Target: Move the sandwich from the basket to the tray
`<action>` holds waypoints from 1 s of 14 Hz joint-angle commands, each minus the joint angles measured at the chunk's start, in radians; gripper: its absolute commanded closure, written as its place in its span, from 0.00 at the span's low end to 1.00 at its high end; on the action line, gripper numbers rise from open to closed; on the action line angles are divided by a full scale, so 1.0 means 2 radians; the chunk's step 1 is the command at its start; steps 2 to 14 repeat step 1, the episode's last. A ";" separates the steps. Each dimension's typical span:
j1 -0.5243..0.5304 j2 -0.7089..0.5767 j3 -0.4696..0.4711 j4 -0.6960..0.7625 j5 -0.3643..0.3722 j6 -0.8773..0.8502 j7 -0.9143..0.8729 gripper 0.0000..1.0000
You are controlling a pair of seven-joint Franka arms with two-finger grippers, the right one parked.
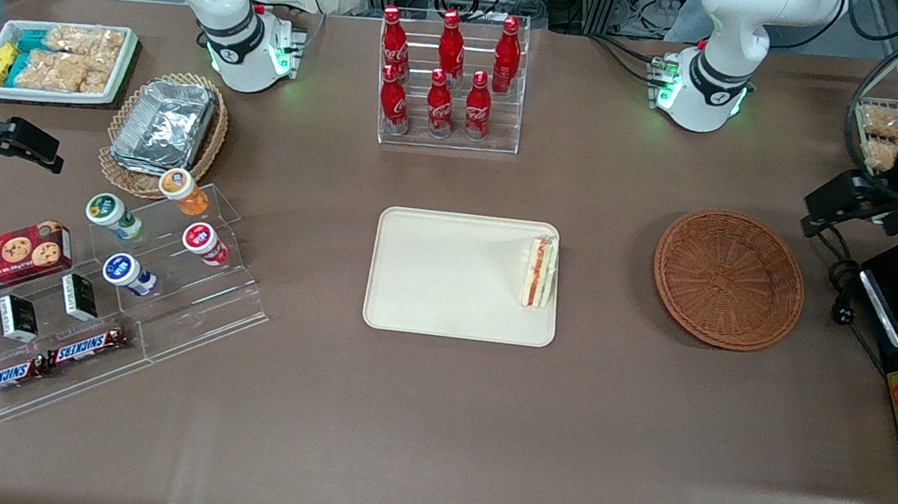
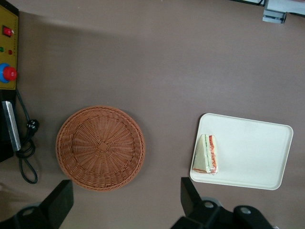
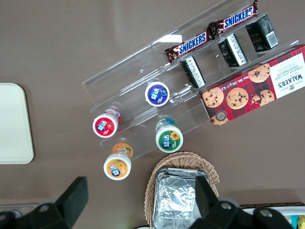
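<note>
Front overhead; wrists downward, sharing tray (image 1: pixel 445 286)

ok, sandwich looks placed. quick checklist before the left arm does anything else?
1. Sandwich on tray: ok, lying inside the rim at the edge nearest the basket.
2. Basket emptied: ok, nothing in it.
3. Gripper released: ok, fingers wide apart and holding nothing.
4. Gripper clear of the tray: ok, raised well above the table toward the working arm's end.
5. Sandwich intact: ok, filling layers show along its edge.
</note>
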 commanded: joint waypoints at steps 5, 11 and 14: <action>-0.012 -0.013 0.010 -0.010 -0.008 -0.006 0.003 0.00; -0.012 -0.013 0.010 -0.010 -0.008 -0.006 0.003 0.00; -0.012 -0.013 0.010 -0.010 -0.008 -0.006 0.003 0.00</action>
